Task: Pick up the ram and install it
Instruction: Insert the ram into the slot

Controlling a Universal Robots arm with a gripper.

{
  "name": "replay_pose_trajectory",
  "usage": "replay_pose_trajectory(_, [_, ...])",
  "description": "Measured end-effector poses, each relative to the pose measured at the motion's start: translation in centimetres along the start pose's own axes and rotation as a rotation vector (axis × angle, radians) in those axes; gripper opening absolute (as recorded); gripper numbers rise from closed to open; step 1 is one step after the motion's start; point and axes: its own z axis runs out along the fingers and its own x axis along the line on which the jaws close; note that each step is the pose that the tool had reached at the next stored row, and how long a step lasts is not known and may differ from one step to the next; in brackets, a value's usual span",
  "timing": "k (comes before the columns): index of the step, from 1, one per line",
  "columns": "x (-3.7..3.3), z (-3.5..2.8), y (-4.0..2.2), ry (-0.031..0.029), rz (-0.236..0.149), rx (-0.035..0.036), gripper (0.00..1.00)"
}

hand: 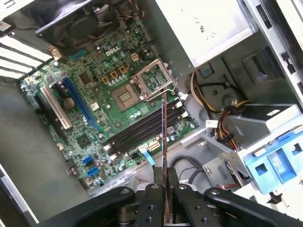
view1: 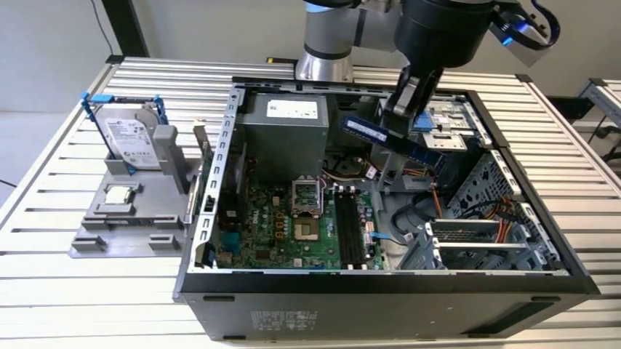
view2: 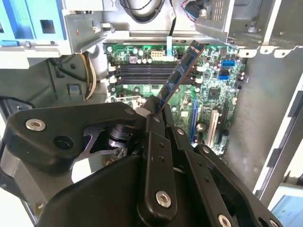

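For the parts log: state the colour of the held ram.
The ram: blue with a pale label, best in the exterior view.

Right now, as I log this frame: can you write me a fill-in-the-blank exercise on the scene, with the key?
1. The end effector is ____ on the ram.
2. The memory slots on the motherboard beneath the ram are all ____.
3. The hard drive stands outside the computer case, at the exterior view's ____.
Missing words: shut; empty; left.
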Motion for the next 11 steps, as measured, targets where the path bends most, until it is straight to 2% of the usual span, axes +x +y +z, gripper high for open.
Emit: replay_pose_trajectory(11, [0.0,-0.01,0.0,-0.0002,0.151,0.0017,0.0])
